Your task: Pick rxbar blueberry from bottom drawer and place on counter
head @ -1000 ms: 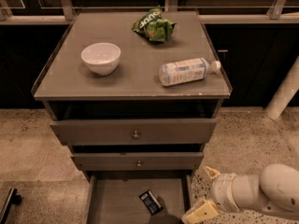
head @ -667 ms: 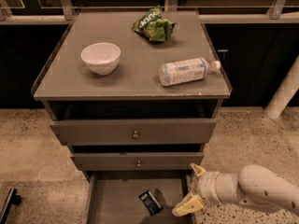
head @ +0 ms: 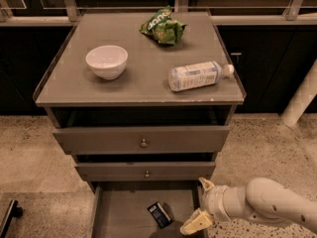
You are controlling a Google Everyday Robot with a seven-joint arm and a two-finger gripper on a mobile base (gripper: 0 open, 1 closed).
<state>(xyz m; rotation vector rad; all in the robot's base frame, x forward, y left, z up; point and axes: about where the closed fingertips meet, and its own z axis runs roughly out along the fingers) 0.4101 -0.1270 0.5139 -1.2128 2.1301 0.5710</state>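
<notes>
A small, flat, rectangular snack bar in a dark blue-black wrapper with pale lettering [head: 159,214] lies askew on the plain grey floor of the open bottom drawer [head: 124,213], right of centre. Just to its right, the cream pincer [head: 200,206] sits at the drawer's right wall, fingers spread and empty. The matte grey, thin-rimmed bench [head: 69,86] carries a glossy white bowl [head: 106,61], a crinkled green chip bag [head: 163,28] and a clear plastic bottle [head: 195,76] lying on its side.

The pale arm [head: 277,205] reaches in from the lower right edge of the view, lying nearly level, its wrist turned to the left. The gripper [head: 200,206] sits low, right of centre, its two tan fingers [head: 196,223] spread apart, one above the other.
</notes>
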